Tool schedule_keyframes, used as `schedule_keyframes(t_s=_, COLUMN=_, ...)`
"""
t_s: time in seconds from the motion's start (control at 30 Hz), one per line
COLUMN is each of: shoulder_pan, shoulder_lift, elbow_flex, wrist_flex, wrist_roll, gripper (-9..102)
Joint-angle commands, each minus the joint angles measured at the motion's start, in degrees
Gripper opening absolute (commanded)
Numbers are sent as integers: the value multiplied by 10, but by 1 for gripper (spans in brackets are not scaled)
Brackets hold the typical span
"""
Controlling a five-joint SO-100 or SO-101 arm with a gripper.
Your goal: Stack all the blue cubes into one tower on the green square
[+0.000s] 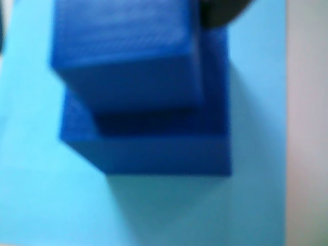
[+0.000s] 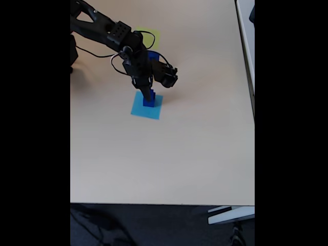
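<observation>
Blue cubes, stacked pair: in the wrist view, a smaller dark blue cube [image 1: 125, 56] sits on a larger dark blue cube [image 1: 159, 143], the upper one offset toward the top left of the frame so that a strip of the lower cube's top face shows along its near and right sides. The picture is blurred; edges are soft.

Location of the pair: on the light-blue paper square [image 1: 31, 154], not on the green one. In the fixed view the same stack appears as a small narrow tower [image 2: 149, 98] standing on the light-blue square [image 2: 147, 106] near the middle of the surface.

Further blue cube [image 2: 153, 55]: a larger dark blue piece, partly hidden behind the arm, just beside the green square.

Green square [image 2: 148, 36]: flat yellow-green paper, toward the far edge of the surface, well apart from the tower, partly crossed by the arm and a cable.

Hand [image 2: 149, 90]: pointing downward directly over the tower, its tips at the upper cube. A dark part of it shows at the top right of the wrist view. The fingers are parting to release the cube.

Arm [image 2: 110, 33]: black, reaching in from the upper left of the fixed view.

Surface [image 2: 195, 148]: pale beige tabletop.
</observation>
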Motion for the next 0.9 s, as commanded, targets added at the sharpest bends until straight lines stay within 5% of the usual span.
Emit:
schedule_keyframes(t_s=0.0, shoulder_pan=-3, shoulder_lift=18, elbow_flex=-3, wrist_flex=-11, wrist_roll=8, gripper=22)
schedule_keyframes(t_s=0.53, shoulder_pan=-58, shoulder_lift=127, elbow_flex=-96, wrist_flex=-23, wrist_roll=55, gripper=27)
schedule_keyframes(t_s=0.87, shoulder_pan=-192, shoulder_lift=161, elbow_flex=-141, wrist_flex=66, wrist_roll=180, gripper=28)
